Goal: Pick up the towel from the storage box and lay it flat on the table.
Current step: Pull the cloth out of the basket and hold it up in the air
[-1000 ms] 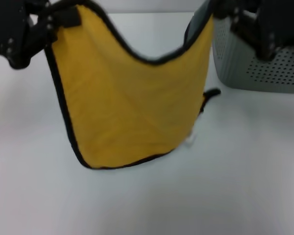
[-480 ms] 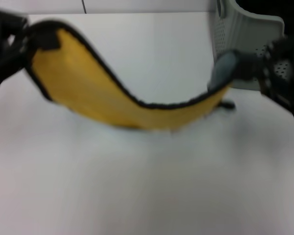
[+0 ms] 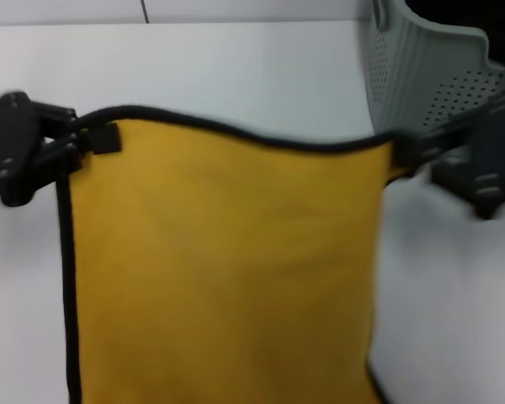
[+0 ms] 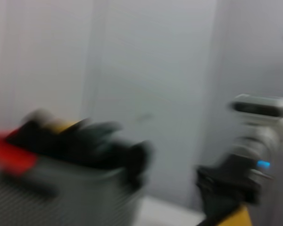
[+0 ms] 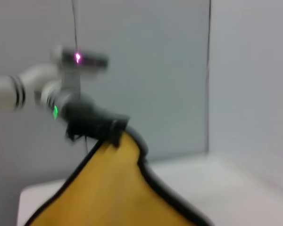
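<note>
The mustard-yellow towel (image 3: 223,269) with black edging hangs spread out over the white table (image 3: 236,67), held by its two upper corners. My left gripper (image 3: 71,147) is shut on the left corner, by the black loop. My right gripper (image 3: 408,151) is shut on the right corner. The towel's lower edge runs out of the head view. The storage box (image 3: 429,76), pale grey-green with perforated walls, stands at the back right. The right wrist view shows the towel (image 5: 111,193) and the left gripper (image 5: 111,129) on its corner. The left wrist view shows the box (image 4: 61,193) and a bit of yellow towel (image 4: 236,217).
The table reaches back to a pale wall. Bare tabletop lies to the left of the towel and behind it. The box stands close behind my right gripper.
The towel has gone from hanging slack, through a low swing, to being stretched wide. Both grippers have come lower and toward me, with the top edge nearly straight.
</note>
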Motion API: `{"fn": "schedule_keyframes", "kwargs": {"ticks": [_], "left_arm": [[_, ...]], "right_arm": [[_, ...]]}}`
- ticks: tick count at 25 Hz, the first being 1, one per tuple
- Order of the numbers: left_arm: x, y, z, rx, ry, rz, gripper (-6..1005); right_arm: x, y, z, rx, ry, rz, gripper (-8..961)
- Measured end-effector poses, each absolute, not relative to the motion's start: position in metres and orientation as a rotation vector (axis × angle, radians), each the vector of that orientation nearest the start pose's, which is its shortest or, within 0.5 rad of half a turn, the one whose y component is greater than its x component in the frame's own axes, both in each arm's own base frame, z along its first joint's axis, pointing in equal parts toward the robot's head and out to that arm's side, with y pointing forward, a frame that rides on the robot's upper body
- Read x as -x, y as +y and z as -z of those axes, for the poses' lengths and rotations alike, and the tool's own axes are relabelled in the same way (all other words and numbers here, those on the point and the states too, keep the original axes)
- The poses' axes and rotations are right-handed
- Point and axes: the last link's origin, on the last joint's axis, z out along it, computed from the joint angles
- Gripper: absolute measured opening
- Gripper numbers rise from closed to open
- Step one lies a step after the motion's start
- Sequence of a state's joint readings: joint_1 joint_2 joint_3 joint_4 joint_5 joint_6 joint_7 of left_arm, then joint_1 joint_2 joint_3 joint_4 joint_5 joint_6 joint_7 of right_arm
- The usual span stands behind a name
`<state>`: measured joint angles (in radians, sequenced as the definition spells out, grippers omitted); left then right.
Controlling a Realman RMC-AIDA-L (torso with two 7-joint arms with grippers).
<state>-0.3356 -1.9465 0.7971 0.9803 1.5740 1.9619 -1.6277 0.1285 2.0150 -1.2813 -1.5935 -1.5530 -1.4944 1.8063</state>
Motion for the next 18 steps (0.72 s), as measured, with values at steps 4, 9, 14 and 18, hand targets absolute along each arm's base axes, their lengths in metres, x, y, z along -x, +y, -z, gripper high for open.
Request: {"fn": "schedule_keyframes", "kwargs": {"ticks": [4, 9, 14, 18], "left_arm": [[0.275, 0.307, -0.074, 2.725, -0.657, 0.836, 9], [0.29, 0.326, -0.064, 2.674, -0.697, 0.647, 9], [0.294, 0.338, -0.061, 2.623, -0.707, 0.58, 9], [0.296, 0.345, -0.056, 2.583, -0.716, 0.549, 10]], "right_arm": [[-0.172, 0.307, -0.006, 2.806, 0.362, -0.545, 91], [-0.165, 0.334, 0.02, 2.774, 0.325, -0.425, 100], [-0.164, 0.351, 0.025, 2.715, 0.309, -0.381, 110], [-0.167, 0.361, 0.033, 2.694, 0.313, -0.331, 118]]}}
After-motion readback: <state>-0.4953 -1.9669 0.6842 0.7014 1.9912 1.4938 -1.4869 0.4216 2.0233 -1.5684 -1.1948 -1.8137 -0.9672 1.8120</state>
